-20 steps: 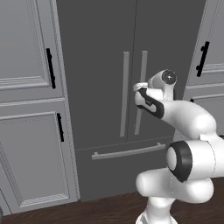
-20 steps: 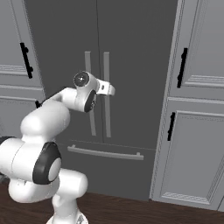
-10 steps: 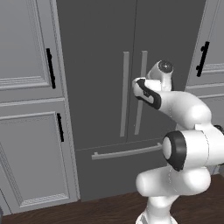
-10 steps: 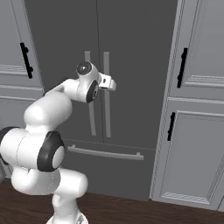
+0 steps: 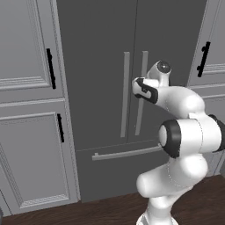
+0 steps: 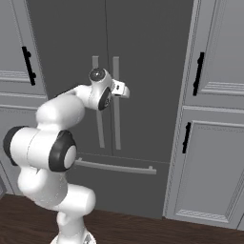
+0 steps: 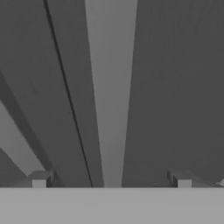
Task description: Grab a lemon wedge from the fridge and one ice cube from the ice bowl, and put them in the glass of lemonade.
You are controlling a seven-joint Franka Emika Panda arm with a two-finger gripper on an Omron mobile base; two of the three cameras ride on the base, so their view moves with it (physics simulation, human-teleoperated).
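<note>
Fridge standing shut, dark grey, between panelled cabinets. Pincer spreading wide — its tips sitting either side of a long grey bar handle in the hand view, just short of it. Arm reaching toward the right door's handle — nothing held.

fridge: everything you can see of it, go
The fridge is tall, dark grey and smooth-fronted, matte like painted metal, set between lighter panelled cabinets. Two upper doors meet at a centre seam, each with a long upright grey bar handle; the right handle lies between the open gripper fingers, contact unclear. Below, a drawer carries a horizontal bar. Everything is shut.
</note>
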